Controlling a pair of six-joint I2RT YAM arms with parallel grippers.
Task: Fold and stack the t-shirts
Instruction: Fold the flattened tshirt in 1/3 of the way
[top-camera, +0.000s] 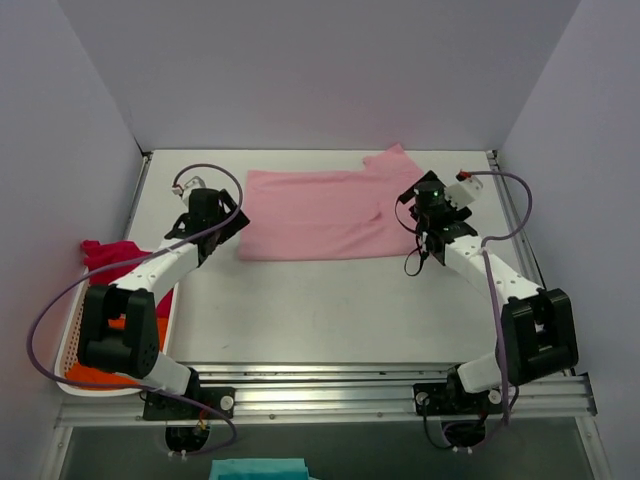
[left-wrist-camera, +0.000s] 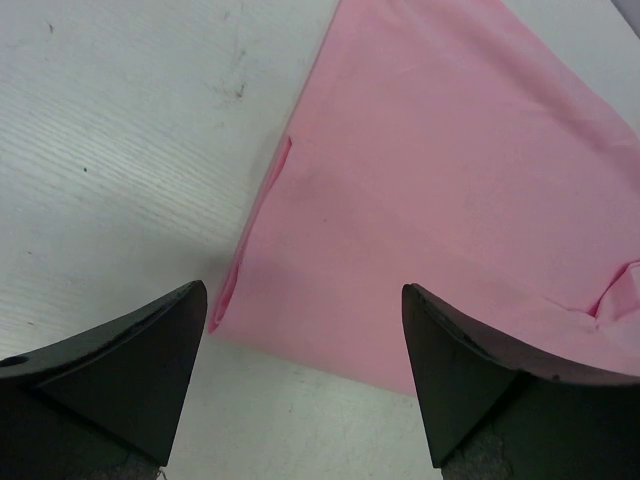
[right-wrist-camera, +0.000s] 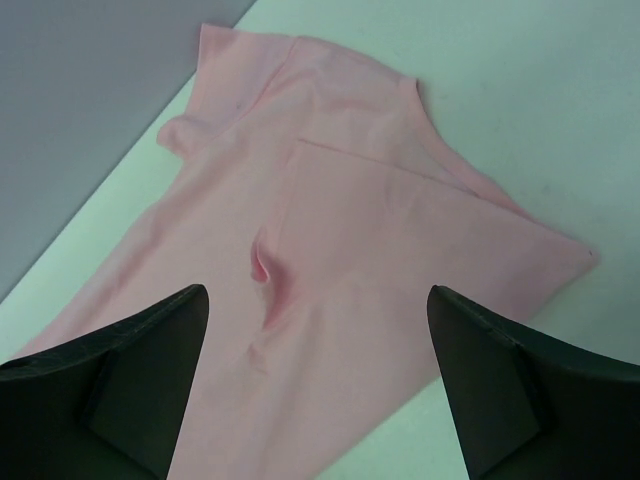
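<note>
A light pink t-shirt lies folded lengthwise into a wide band across the back of the table, one sleeve sticking out at its far right. My left gripper hovers open over the shirt's near left corner, its fingers empty. My right gripper stands open above the right end of the pink shirt, where a small pinched ridge rises in the cloth. A magenta-red t-shirt and an orange t-shirt lie in the basket at the left.
A white mesh basket sits at the table's left edge beside the left arm. A teal cloth shows below the front rail. Pale walls close in the back and sides.
</note>
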